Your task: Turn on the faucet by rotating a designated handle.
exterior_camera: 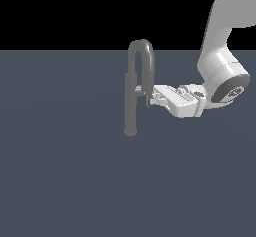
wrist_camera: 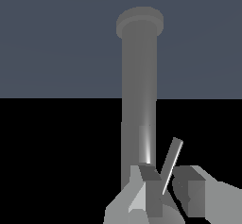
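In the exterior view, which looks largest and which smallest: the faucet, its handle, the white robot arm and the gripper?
1. Robot arm, largest, though cut off by the picture edge.
2. Faucet, tall but slim.
3. Gripper, shorter than the faucet.
4. Handle, smallest, a short stub on the column.

The arm's distance from the camera is unclear, so this ranks apparent size only.

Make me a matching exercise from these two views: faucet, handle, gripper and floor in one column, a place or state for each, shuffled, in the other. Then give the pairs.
Column one:
1. faucet
2. handle
3. gripper
4. floor

Column two:
A. flat slate-blue surface under everything
B. thin light-silver lever slanting between the fingers in the wrist view
C. dark grey column standing upright on a rounded foot
D. white, reaching in sideways from the exterior view's right, fingers apart

Pairs: 1-C, 2-B, 3-D, 4-A
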Controlling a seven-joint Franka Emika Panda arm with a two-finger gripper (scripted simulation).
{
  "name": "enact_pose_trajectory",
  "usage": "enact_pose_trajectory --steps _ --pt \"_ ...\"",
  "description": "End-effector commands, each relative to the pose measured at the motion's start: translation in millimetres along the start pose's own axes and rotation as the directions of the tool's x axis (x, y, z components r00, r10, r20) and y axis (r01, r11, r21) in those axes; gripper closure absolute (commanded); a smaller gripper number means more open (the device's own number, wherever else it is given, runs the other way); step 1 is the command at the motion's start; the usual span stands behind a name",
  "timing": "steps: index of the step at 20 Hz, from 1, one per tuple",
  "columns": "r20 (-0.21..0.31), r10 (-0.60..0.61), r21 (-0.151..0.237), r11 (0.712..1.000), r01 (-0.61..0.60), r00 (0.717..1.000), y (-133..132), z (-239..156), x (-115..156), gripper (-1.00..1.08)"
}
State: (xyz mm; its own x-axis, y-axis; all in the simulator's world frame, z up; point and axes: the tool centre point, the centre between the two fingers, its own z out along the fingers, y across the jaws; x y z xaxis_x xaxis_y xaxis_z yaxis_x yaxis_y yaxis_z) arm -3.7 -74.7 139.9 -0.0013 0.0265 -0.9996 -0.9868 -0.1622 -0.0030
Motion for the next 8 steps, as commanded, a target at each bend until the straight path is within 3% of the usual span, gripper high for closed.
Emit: enact_pose_trajectory --steps 1,8 --pt "-0.002 -0.004 -0.005 1.0 0.004 1.0 -13 11 4 1.08" --pt "-0.026 0.0 0.017 1.0 0.001 1.0 -32 13 17 1.08"
